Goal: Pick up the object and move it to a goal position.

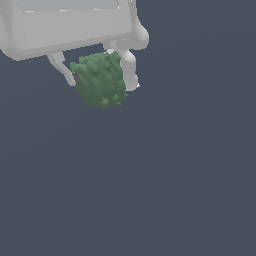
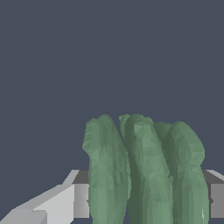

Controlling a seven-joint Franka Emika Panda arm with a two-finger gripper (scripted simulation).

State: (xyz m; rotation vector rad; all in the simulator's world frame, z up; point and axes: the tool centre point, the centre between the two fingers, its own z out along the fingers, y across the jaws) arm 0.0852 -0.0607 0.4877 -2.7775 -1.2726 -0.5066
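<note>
The object (image 1: 101,80) is a dull-green, bumpy, roundish chunk. It hangs in the air near the top of the exterior view, clamped between the two white fingers (image 1: 129,70) of my gripper (image 1: 100,75), which is shut on it. One finger is on each side of the chunk, and the white hand body sits above. In the wrist view the object (image 2: 144,175) fills the space between the fingers (image 2: 65,201) as tall green ridges.
Only a plain dark blue-grey background shows around and below the gripper in both views. No goal marker, table edge or other object is visible.
</note>
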